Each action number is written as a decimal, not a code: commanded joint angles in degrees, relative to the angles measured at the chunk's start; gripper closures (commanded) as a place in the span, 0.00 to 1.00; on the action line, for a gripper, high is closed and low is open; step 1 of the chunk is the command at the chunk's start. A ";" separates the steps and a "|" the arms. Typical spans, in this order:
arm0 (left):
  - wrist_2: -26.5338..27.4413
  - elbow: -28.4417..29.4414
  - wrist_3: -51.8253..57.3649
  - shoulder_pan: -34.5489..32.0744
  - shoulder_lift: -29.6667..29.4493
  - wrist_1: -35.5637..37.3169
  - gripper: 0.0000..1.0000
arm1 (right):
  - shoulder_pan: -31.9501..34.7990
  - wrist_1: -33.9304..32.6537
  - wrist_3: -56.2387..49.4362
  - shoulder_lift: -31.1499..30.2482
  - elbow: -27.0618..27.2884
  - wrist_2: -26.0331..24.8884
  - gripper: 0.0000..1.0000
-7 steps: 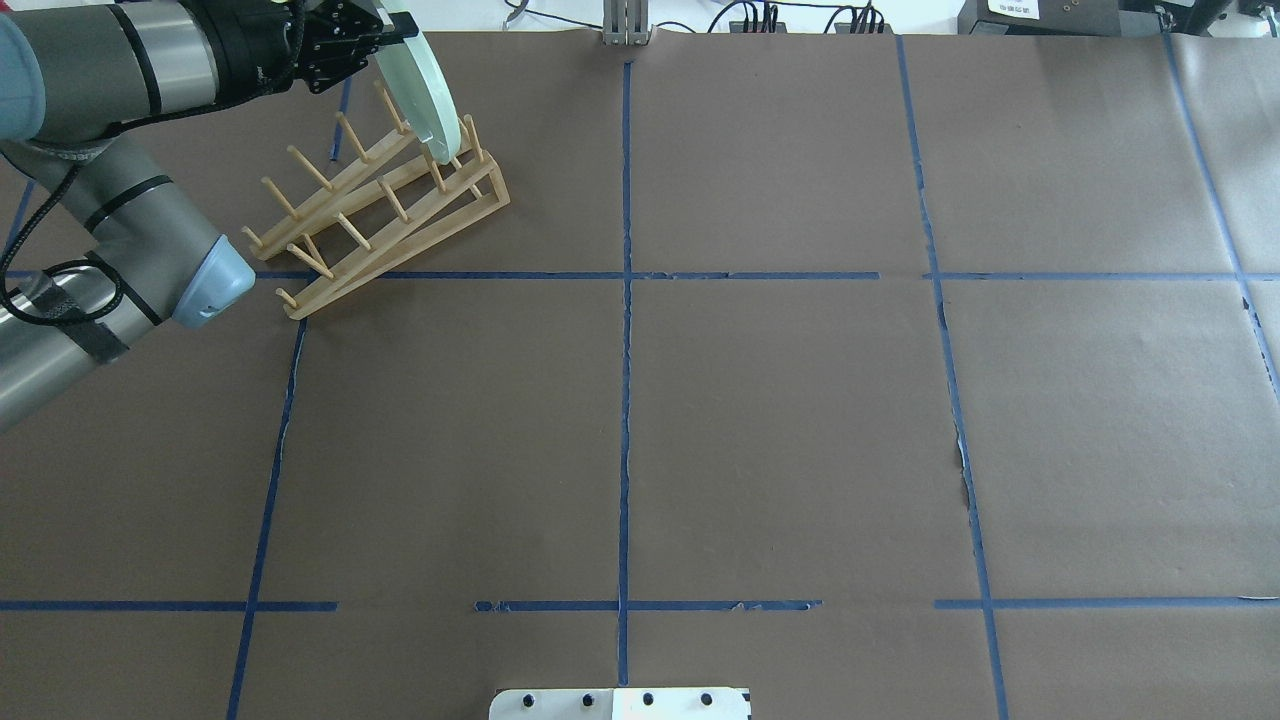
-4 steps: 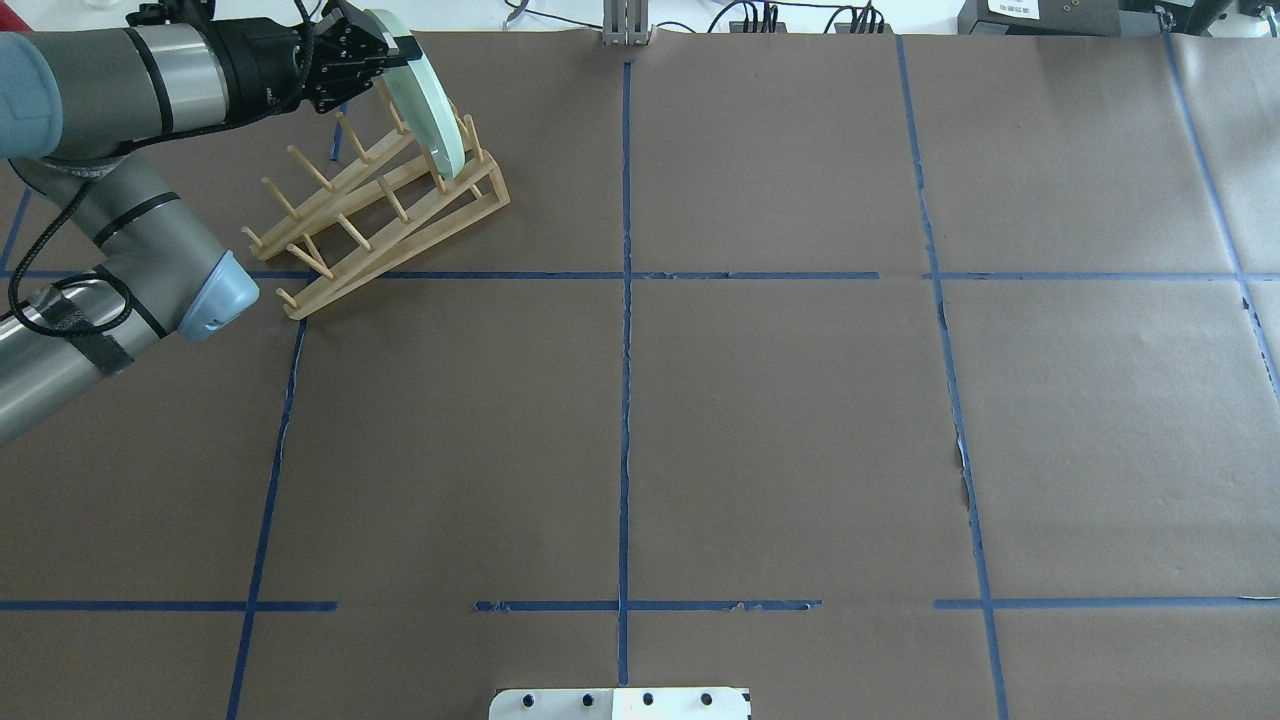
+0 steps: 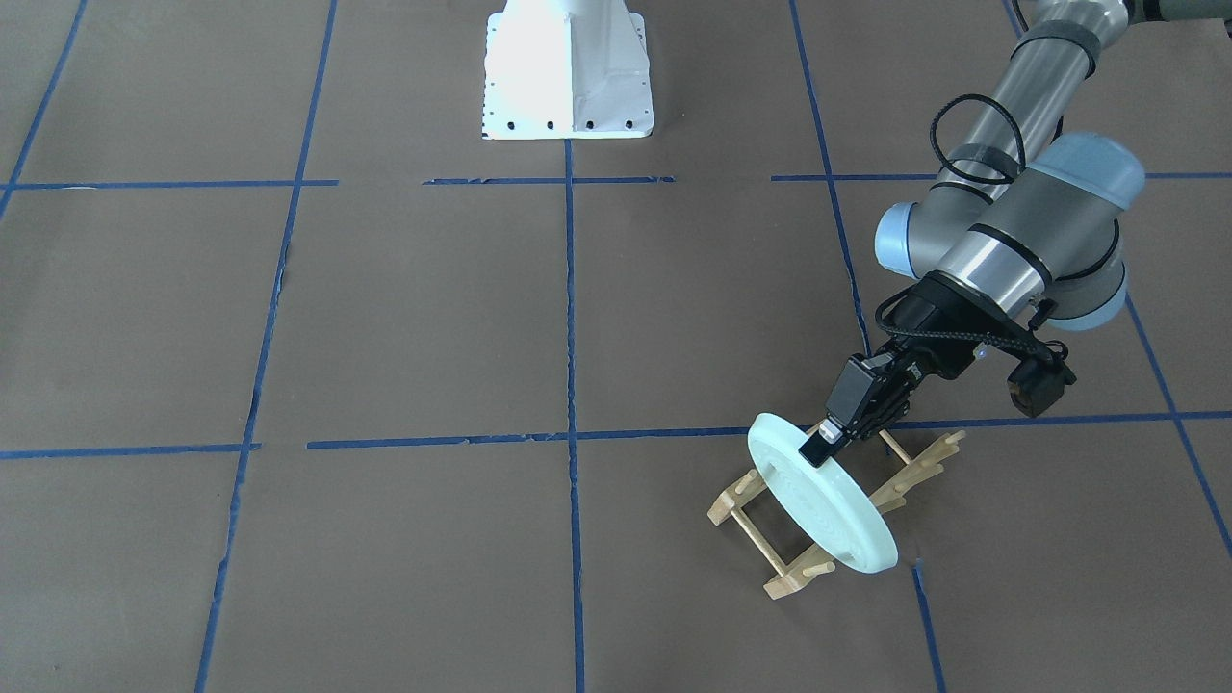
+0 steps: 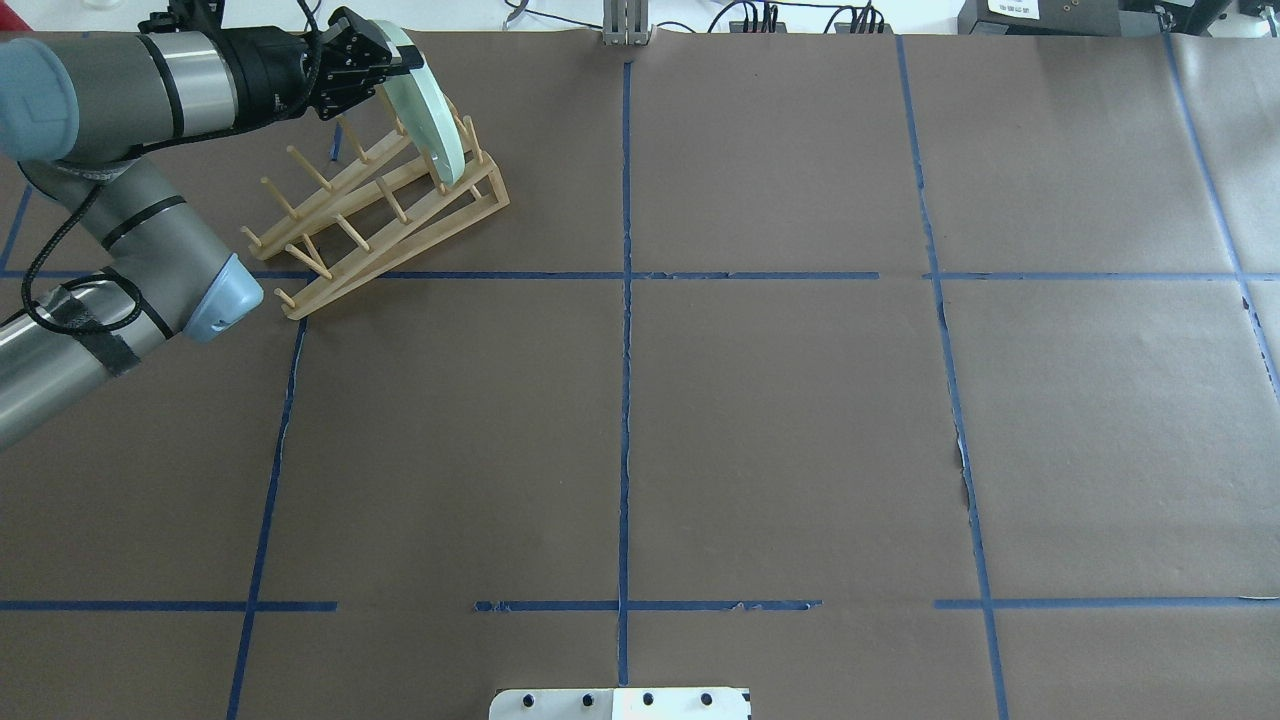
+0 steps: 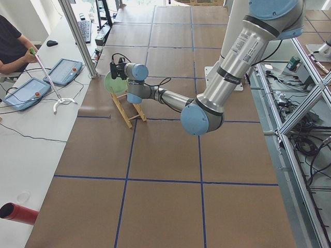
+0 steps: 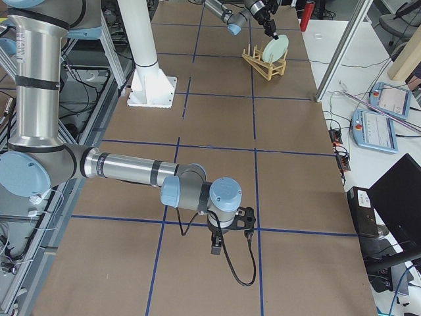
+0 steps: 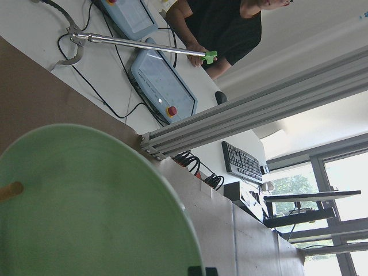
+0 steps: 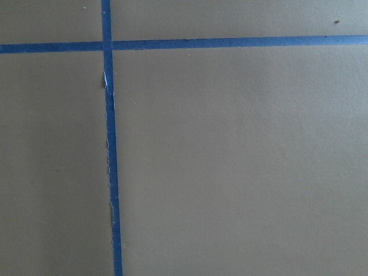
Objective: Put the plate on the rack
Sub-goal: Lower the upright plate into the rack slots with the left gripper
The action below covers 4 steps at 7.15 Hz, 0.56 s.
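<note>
The pale mint-green plate (image 4: 437, 120) stands on edge between the pegs at the far end of the light-wood rack (image 4: 497, 190), leaning a little. My left gripper (image 4: 405, 65) is shut on the plate's upper rim. The front-facing view shows the plate (image 3: 828, 510) in the rack (image 3: 789, 577) with the left gripper (image 3: 818, 450) clamped on its top edge. The plate (image 7: 86, 201) fills the lower left of the left wrist view. My right gripper (image 6: 217, 249) hangs low over the table far from the rack; I cannot tell whether it is open or shut.
The rack sits at the table's far left corner, on brown paper with blue tape lines (image 4: 625, 300). A metal post (image 4: 625, 25) stands at the far edge. The white robot base (image 3: 568, 72) is at the middle of the table's near edge. An operator (image 5: 10, 46) sits beyond the table with teach pendants.
My left arm has lowered and swung the plate down between the rack's far-end pegs. The gripper still holds the rim. The rack has not moved.
</note>
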 commanded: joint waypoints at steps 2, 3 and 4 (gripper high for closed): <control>0.34 -0.03 0.01 -0.02 -0.38 0.17 0.00 | 0.00 0.00 0.00 0.00 0.00 0.00 0.00; 0.26 -1.17 0.10 -0.11 -0.30 0.35 0.00 | 0.00 0.00 0.00 0.00 0.00 0.00 0.00; 0.34 -3.61 0.10 -0.63 -0.21 1.48 0.00 | 0.00 0.00 0.00 0.00 0.00 0.00 0.00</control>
